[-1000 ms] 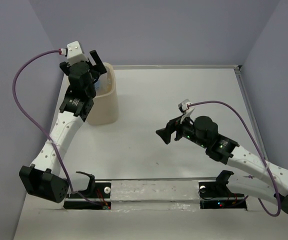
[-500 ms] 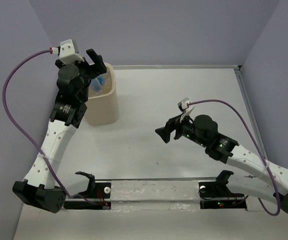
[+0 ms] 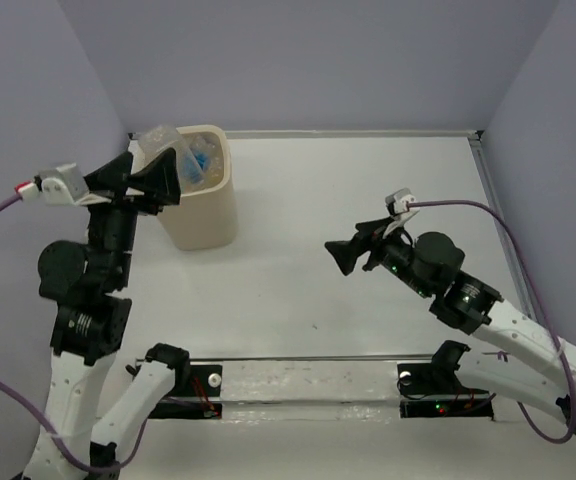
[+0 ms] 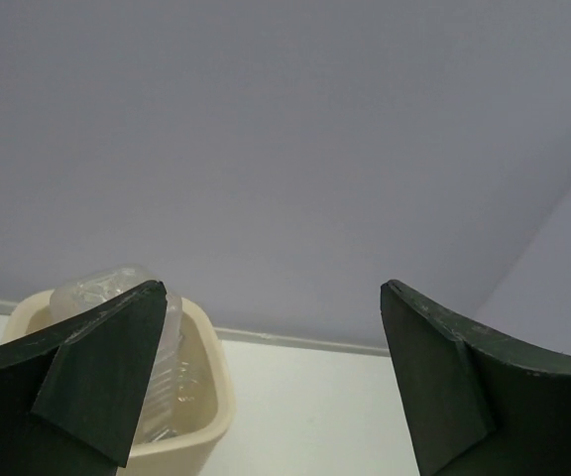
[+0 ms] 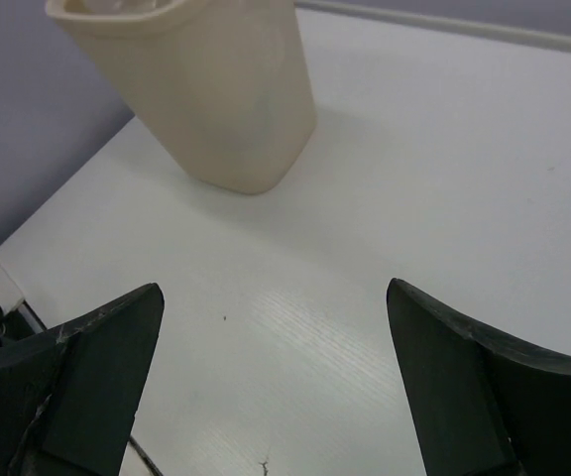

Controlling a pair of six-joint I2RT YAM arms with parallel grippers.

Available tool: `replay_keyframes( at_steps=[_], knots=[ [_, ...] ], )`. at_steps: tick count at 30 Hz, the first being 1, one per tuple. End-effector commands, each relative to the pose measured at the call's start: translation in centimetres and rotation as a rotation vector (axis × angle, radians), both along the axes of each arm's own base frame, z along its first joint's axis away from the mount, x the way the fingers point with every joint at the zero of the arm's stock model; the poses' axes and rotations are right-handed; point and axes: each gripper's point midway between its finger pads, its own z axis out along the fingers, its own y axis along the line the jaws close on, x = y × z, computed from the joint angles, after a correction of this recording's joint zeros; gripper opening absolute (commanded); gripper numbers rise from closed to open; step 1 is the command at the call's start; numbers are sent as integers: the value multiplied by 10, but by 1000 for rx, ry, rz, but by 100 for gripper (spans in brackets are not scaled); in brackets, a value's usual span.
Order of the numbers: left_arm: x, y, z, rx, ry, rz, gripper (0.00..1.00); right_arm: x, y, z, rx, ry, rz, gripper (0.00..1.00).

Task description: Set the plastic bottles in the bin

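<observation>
The cream-beige bin (image 3: 208,212) stands at the far left of the table. Plastic bottles lie inside it: a clear ribbed one (image 3: 157,139) sticks up above the rim and one with a blue label (image 3: 204,160) lies beside it. My left gripper (image 3: 148,163) is open and empty, raised just to the near left of the bin. In the left wrist view the bin's rim (image 4: 211,382) and the clear bottle (image 4: 107,290) are at the lower left, partly behind a finger. My right gripper (image 3: 346,242) is open and empty over mid-table. In the right wrist view the gripper (image 5: 274,291) points at bare table, with the bin (image 5: 221,94) ahead.
Grey walls close in the table at the back and both sides. A raised strip (image 3: 368,133) runs along the far edge. A mounting rail (image 3: 308,385) with the arm bases lies along the near edge.
My left arm has drawn back from over the bin toward the near left and risen, gripper open and empty. My right arm has shifted slightly to the right.
</observation>
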Motion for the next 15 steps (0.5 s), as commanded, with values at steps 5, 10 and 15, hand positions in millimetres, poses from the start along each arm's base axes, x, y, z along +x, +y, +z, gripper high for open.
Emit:
replay_keyframes(
  at_steps=[5,10,15],
  knots=[
    [-64,-28,-65,73,-31,-243,99,-15,-89,123,217,-246,-270,100],
    [-71,-32,-92,92,-1,-273,99,-5,-132,115,244,-232,-491,100],
    [-58,-35,-92,123,16,-266,99,-6,-128,123,274,-224,-475,100]
  ],
)
